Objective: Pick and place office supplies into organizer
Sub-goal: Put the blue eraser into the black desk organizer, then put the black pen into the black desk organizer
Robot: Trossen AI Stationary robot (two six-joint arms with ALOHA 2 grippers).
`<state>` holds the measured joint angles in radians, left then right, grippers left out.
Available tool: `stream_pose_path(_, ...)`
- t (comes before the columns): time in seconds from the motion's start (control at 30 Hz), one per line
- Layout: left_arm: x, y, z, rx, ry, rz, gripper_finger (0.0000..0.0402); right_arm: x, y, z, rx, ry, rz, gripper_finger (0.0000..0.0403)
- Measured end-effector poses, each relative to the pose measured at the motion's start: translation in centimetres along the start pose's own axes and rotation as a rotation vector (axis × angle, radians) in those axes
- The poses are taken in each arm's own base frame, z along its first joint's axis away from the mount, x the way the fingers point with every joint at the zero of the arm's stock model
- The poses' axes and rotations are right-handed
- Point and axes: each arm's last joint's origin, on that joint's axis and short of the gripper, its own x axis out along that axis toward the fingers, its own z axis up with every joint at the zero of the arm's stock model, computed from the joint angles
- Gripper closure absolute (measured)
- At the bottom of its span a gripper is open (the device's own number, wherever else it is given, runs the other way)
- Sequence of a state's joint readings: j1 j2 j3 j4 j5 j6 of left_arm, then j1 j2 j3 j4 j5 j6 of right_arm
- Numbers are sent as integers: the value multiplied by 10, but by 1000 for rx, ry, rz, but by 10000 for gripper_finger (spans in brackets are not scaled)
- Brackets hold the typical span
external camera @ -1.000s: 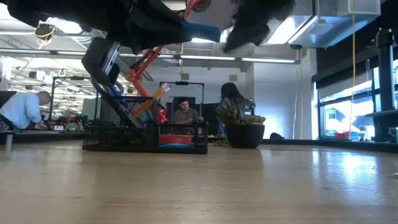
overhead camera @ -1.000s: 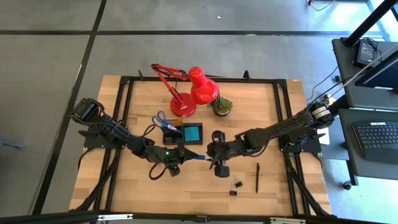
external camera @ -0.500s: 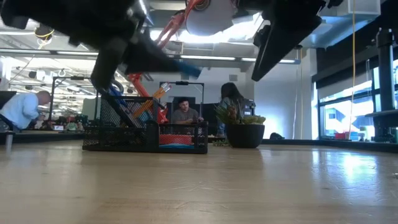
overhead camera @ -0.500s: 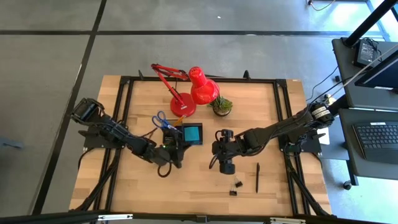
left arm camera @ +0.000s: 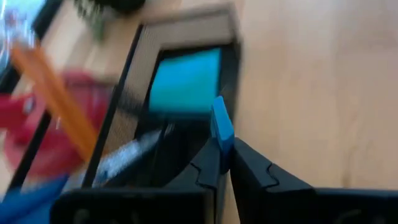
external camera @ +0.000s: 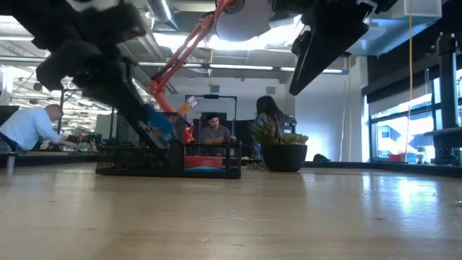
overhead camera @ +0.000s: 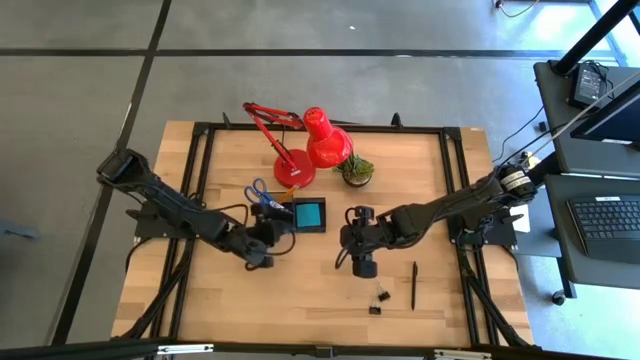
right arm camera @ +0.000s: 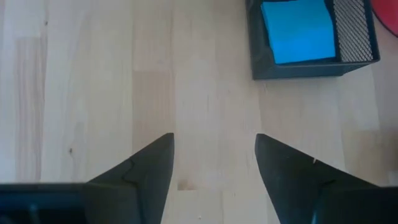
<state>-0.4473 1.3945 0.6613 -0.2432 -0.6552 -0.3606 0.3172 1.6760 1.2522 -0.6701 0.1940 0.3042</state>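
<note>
The black mesh organizer (overhead camera: 290, 216) stands mid-table with a blue note pad (overhead camera: 310, 213) in its square tray. It also shows in the left wrist view (left arm camera: 137, 93) and the right wrist view (right arm camera: 311, 65). An orange pencil stands in its slots. My left gripper (overhead camera: 273, 232) is at the organizer's near-left side, shut on a small blue eraser (left arm camera: 221, 123). My right gripper (overhead camera: 360, 248) hangs open and empty to the right of the organizer, above bare wood (right arm camera: 214, 146). My left gripper pinches the eraser's near end (left arm camera: 222, 142) between its two fingertips. The rest of the eraser sticks out past the tips. The fingers slant down toward the organizer (external camera: 144, 115). The eraser (external camera: 157, 119) is lifted clear, above the organizer's slots.
A red desk lamp (overhead camera: 310, 150) and a small potted plant (overhead camera: 357, 170) stand behind the organizer. Blue-handled scissors (overhead camera: 258, 192) sit at its far left. A black pen (overhead camera: 414, 285) and two binder clips (overhead camera: 378, 298) lie near the front right. People sit beyond the table.
The two grippers were together at mid-table with the eraser between them. My right gripper has drawn back toward the right edge without it. My left gripper has carried the eraser toward the table's left and far side and down, to the organizer.
</note>
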Motion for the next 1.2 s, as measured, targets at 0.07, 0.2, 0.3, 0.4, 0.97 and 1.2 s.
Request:
stream_pose_path(0.07,2,4,-6,-18,56,30,382,0,-1,0,2,0,-1,176)
stream_pose_path(0.2,8,12,-10,-54,113,74,382,0,0,1,-12,-12,3,176)
stream_pose_path(0.3,11,15,-9,-67,121,86,382,0,0,2,-14,-16,4,176)
stream_pose_path(0.4,13,17,-9,-72,135,71,382,0,0,2,-16,-16,4,176)
stream_pose_path(0.97,14,18,-9,-59,155,36,347,0,0,1,-17,-15,4,176)
stream_pose_path(1.2,12,17,3,41,130,20,344,0,0,1,-19,-10,2,176)
